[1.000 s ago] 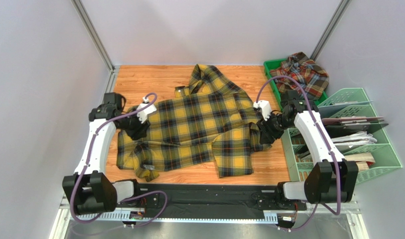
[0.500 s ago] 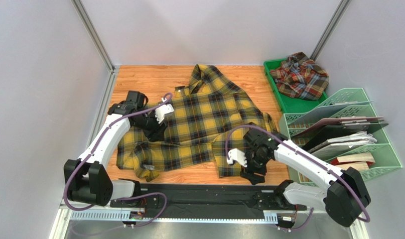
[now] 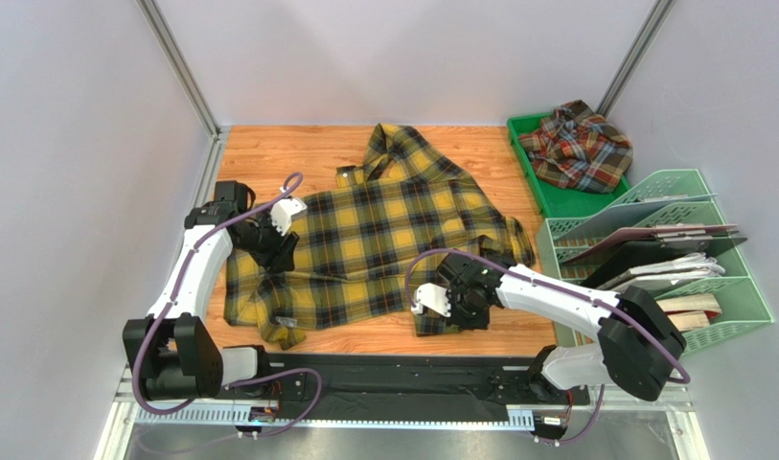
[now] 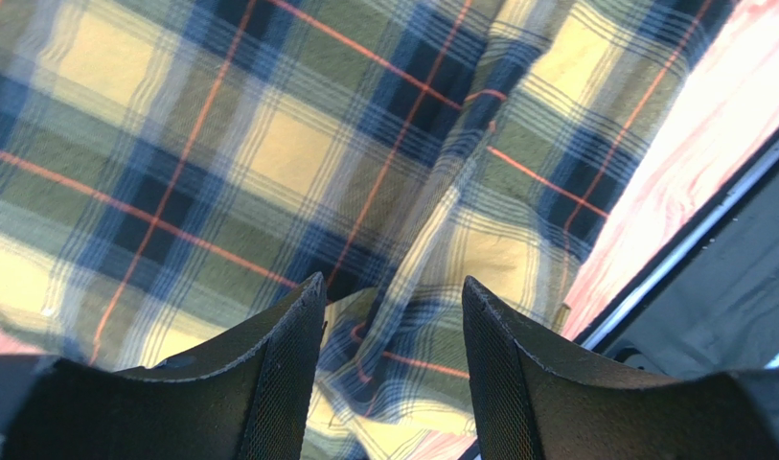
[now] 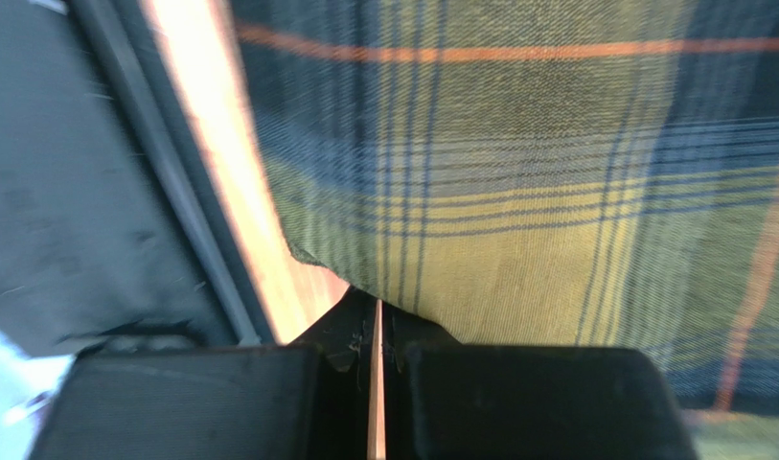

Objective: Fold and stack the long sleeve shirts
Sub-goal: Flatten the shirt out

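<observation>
The yellow and black plaid shirt (image 3: 383, 240) lies spread and rumpled across the middle of the wooden table (image 3: 287, 158), one sleeve toward the top of the overhead view and its bottom hem bunched toward the lower left. The rust-red plaid shirt (image 3: 577, 144) sits crumpled at the upper right, heaped on the far end of the green tray (image 3: 556, 199). Below that tray, along the right edge of the frame, stands a mint-green file rack (image 3: 709, 316) holding folders and books. The left gripper (image 3: 273, 244) hovers at the left side of the yellow shirt, near its edge. In the left wrist view its two dark fingers (image 4: 268, 383) are spread well apart over the fabric, with a raised fold of plaid showing in the gap between them. The right gripper (image 3: 457, 305) is low at the lower centre of the overhead view, at the bottom edge of a folded-over flap of the same shirt. In the right wrist view its fingers (image 5: 517, 402) are pressed almost together, leaving only a thin slit, and the hem of the cloth lies right at their tips. Whether any cloth is actually pinched between them cannot be told. A strip of bare wood and the black strip (image 5: 77, 192) at the table's near edge fill the left of that view.
</observation>
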Motion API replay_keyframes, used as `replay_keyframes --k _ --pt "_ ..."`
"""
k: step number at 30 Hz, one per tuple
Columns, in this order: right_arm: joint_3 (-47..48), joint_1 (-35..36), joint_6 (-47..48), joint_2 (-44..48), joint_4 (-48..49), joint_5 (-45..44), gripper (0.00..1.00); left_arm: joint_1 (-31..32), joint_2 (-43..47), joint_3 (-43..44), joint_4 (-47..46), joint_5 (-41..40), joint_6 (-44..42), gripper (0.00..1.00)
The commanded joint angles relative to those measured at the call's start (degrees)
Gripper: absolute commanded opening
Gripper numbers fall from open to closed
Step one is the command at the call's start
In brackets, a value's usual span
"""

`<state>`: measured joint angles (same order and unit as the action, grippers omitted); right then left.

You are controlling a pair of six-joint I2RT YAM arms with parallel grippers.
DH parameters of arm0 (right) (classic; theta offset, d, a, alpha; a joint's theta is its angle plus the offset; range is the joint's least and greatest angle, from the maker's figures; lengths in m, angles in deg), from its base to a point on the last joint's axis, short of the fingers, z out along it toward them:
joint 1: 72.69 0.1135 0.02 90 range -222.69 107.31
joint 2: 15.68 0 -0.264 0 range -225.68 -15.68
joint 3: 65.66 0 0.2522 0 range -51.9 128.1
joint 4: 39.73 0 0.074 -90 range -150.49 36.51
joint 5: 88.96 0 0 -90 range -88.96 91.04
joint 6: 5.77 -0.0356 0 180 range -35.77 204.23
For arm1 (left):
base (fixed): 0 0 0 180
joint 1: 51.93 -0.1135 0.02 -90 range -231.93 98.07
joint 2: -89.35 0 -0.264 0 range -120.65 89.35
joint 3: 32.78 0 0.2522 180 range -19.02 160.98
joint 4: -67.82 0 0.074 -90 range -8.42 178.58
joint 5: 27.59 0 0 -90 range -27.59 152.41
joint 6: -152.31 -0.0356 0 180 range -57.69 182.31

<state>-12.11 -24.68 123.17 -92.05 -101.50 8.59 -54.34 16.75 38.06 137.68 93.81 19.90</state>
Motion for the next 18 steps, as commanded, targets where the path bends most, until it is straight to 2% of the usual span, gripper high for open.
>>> replay_keyframes --k 1,3,4,7,10,11,13,14,15,16,18 --pt "16.0 0.4 -1.6 8.0 -10.1 7.6 0.00 -1.0 2.1 1.2 0.8 0.0 -1.6 0.61" --pt "22.8 0.4 -0.9 11.9 -16.8 14.6 0.00 -1.2 1.7 2.0 1.0 0.0 -1.9 0.61" --pt "29.3 0.4 -0.4 13.3 -18.7 16.3 0.00 -1.2 1.5 3.0 1.3 -0.1 -1.7 0.60" --pt "38.7 -1.0 1.3 9.3 -25.0 18.5 0.00 -2.0 0.4 5.0 1.2 0.2 -0.8 0.60" --pt "45.4 -11.7 3.7 2.5 -26.2 22.6 0.00 -2.5 -1.6 6.6 -0.5 0.1 1.2 0.60" --pt "48.5 -17.8 4.2 -4.5 -25.0 23.1 0.00 -2.5 -3.1 7.2 -0.8 0.2 1.7 0.60" --pt "53.8 -24.8 3.5 -12.3 -23.5 23.7 0.01 -2.6 -4.7 8.6 -2.1 0.5 4.1 0.60" --pt "60.8 -26.1 1.5 -21.5 -24.1 23.8 0.02 -2.5 -6.1 9.0 -2.5 0.8 5.0 0.60" --pt "64.8 -27.0 1.4 -25.7 -26.2 24.0 0.04 -2.6 -6.7 9.5 -2.7 1.4 5.5 0.60" --pt "67.6 -28.3 0.4 -30.0 -27.7 24.6 0.12 -2.5 -7.1 10.6 -2.6 3.2 6.2 0.60" --pt "72.7 -28.9 -3.1 -37.9 -30.6 23.8 0.21 -2.4 -7.5 11.5 -2.7 4.8 6.6 0.61"
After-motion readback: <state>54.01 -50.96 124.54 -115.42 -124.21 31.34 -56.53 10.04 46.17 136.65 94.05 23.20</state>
